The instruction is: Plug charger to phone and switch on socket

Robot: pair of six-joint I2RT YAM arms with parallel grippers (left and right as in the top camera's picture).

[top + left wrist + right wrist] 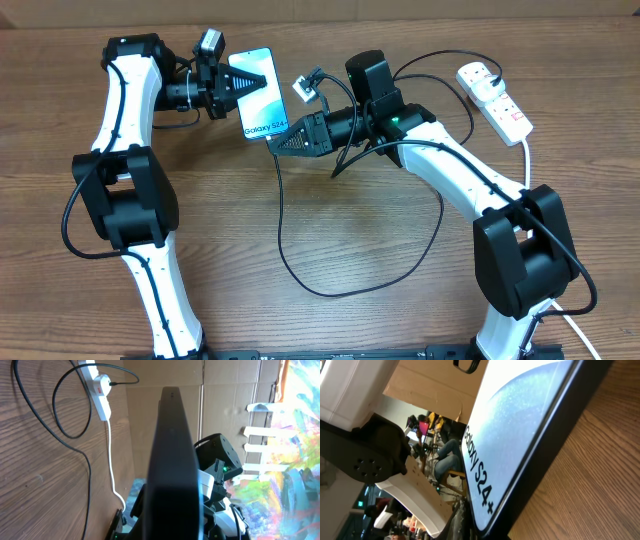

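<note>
The phone [262, 100] is held off the table at the back left, its light blue screen up, with my left gripper [238, 85] shut on its upper end. In the left wrist view only its black edge [172, 460] shows. My right gripper [280, 142] is shut at the phone's lower end, where the charger's thin black cable [300, 270] comes out from under the fingertips. The connector tip itself is hidden. The right wrist view shows the phone's screen [520, 435] very close. The cable loops across the table to the white socket [495, 98] at the back right, which also appears in the left wrist view [100, 390].
The socket's thick white cord [527, 160] runs down beside the right arm's base. A cardboard wall [400, 10] closes off the back of the table. The black cable's loop lies over the middle of the wooden table [230, 250].
</note>
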